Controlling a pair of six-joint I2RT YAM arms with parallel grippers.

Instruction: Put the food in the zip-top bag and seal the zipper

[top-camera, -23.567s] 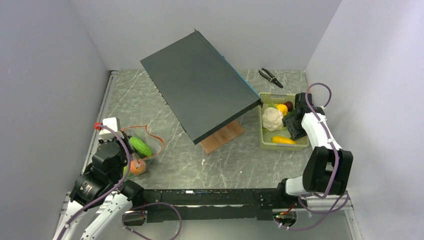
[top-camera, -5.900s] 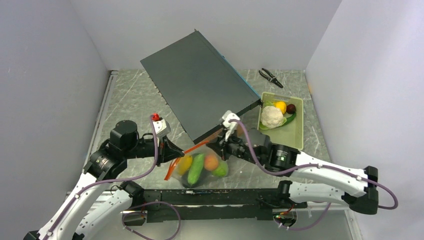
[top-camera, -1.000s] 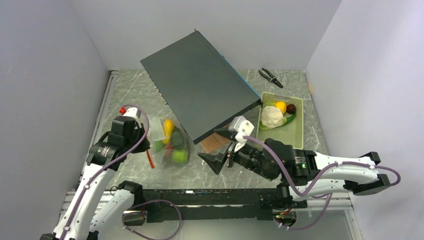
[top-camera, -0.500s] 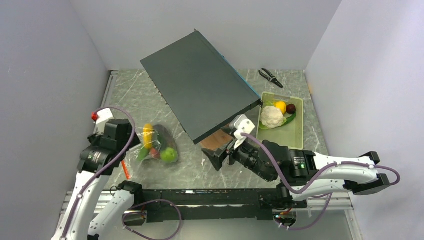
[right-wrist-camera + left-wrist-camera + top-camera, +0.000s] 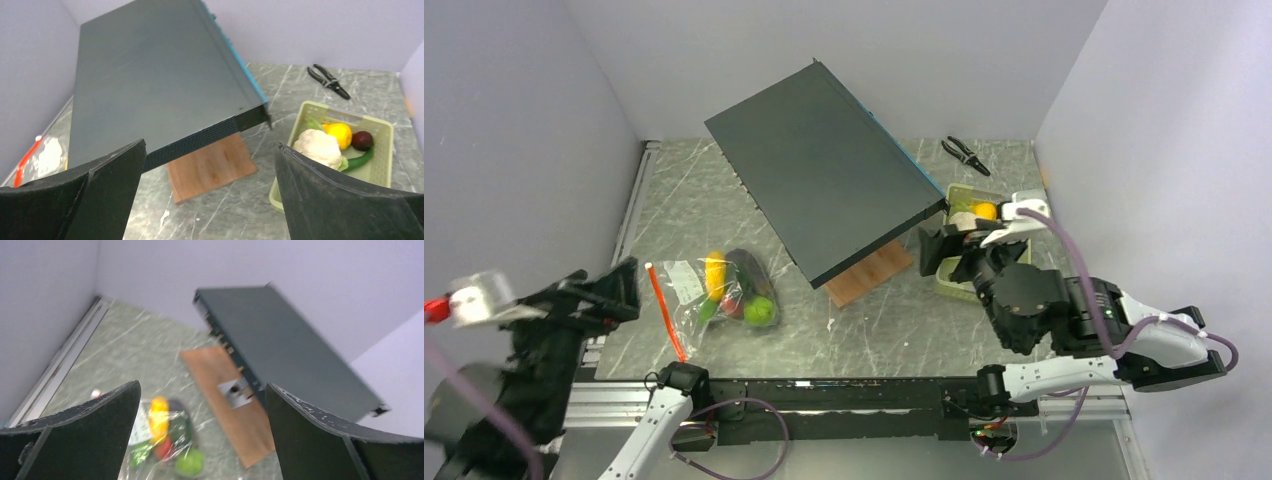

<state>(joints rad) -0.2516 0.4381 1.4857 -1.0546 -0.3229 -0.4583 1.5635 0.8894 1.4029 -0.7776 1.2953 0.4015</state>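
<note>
The zip-top bag point(image 5: 724, 290) lies flat on the table at the left, with nothing holding it. Through its clear plastic show a yellow piece point(image 5: 715, 273), a dark eggplant point(image 5: 746, 268), a red piece and a green lime point(image 5: 760, 311). The zipper point(image 5: 666, 312) runs as a straight orange-red strip along the bag's left edge. My left gripper point(image 5: 604, 290) hangs open, raised near the left front, looking down on the bag point(image 5: 160, 440). My right gripper point(image 5: 209, 146) is open and empty beside the tray, where a white cauliflower point(image 5: 320, 147), a yellow piece point(image 5: 340, 134) and a dark red piece point(image 5: 362, 140) lie.
A big dark panel point(image 5: 819, 185) leans tilted over a wooden block point(image 5: 869, 275) mid-table. The pale green tray point(image 5: 382, 150) sits at the right, mostly hidden under my right arm in the top view. Black pliers point(image 5: 965, 155) lie at the back right.
The left gripper opened, let go of the bag and pulled back up to the near left. The bag now rests on the table. The right arm swung from the centre over to the tray.
</note>
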